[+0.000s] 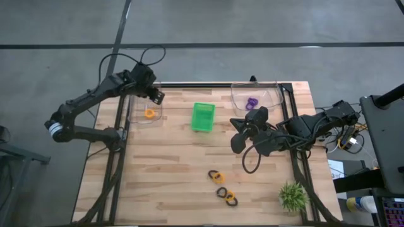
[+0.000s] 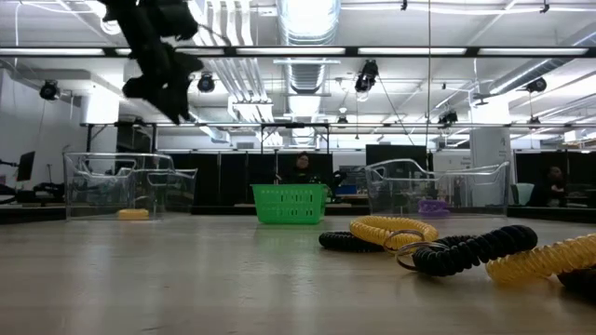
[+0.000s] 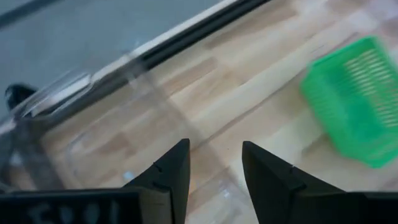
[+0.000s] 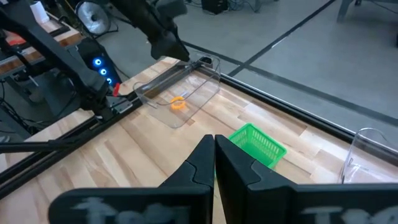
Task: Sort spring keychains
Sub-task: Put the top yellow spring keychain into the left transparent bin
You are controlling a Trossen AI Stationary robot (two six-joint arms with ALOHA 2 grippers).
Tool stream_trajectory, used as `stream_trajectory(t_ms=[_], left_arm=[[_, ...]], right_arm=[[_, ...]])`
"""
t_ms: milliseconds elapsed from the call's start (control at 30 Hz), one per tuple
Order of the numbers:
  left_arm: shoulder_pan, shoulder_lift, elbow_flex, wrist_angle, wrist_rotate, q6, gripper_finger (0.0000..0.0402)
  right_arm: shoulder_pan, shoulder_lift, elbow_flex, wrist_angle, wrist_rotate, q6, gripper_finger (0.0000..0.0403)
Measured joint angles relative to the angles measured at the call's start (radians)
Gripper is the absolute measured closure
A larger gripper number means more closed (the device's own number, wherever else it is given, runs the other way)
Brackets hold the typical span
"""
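Observation:
An orange-yellow spring keychain (image 1: 149,113) lies on the floor of the clear bin (image 1: 142,108) at the far left. My left gripper (image 1: 156,96) hangs open above that bin's far right corner, with nothing between its fingers (image 3: 171,177). A purple spring keychain (image 1: 252,102) lies in the clear bin (image 1: 257,98) at the far right. Several black and orange-yellow spring keychains (image 1: 222,186) lie loose on the wood near the front edge. My right gripper (image 1: 237,129) is shut and empty, held above the table near the right bin.
A small green basket (image 1: 202,116) stands between the two bins. A spiky green plant (image 1: 293,197) sits at the near right corner. Bare wood lies between the basket and the loose keychains. A person (image 2: 302,167) sits in the room beyond the far edge.

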State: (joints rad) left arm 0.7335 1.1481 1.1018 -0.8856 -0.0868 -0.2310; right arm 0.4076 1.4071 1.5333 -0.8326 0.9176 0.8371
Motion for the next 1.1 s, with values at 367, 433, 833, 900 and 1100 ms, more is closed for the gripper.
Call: stream_trajectory(t_ms=[367, 433, 833, 900, 1100], left_arm=[[-0.261, 0.0, 0.111, 0.002, 0.001, -0.103, 0.0264], [-0.303, 0.0, 0.124, 0.002, 0.002, -0.123, 0.0264], [-0.496, -0.002, 0.211, 0.018, 0.022, -0.218, 0.0264], [-0.516, -0.002, 0.232, 0.02, 0.023, -0.225, 0.0264], [-0.554, -0.003, 0.318, 0.02, 0.026, -0.234, 0.0264]], right_arm=[[-0.004, 0.006, 0.0, 0.0, -0.107, 0.015, 0.0394], [-0.006, 0.015, 0.0, 0.001, -0.12, 0.043, 0.0394], [-0.054, 0.152, 0.0, -0.026, -0.477, 0.207, 0.0336], [-0.061, 0.188, 0.0, -0.056, -0.526, 0.242, 0.031], [-0.07, 0.285, 0.0, -0.138, -0.596, 0.329, 0.0251]])
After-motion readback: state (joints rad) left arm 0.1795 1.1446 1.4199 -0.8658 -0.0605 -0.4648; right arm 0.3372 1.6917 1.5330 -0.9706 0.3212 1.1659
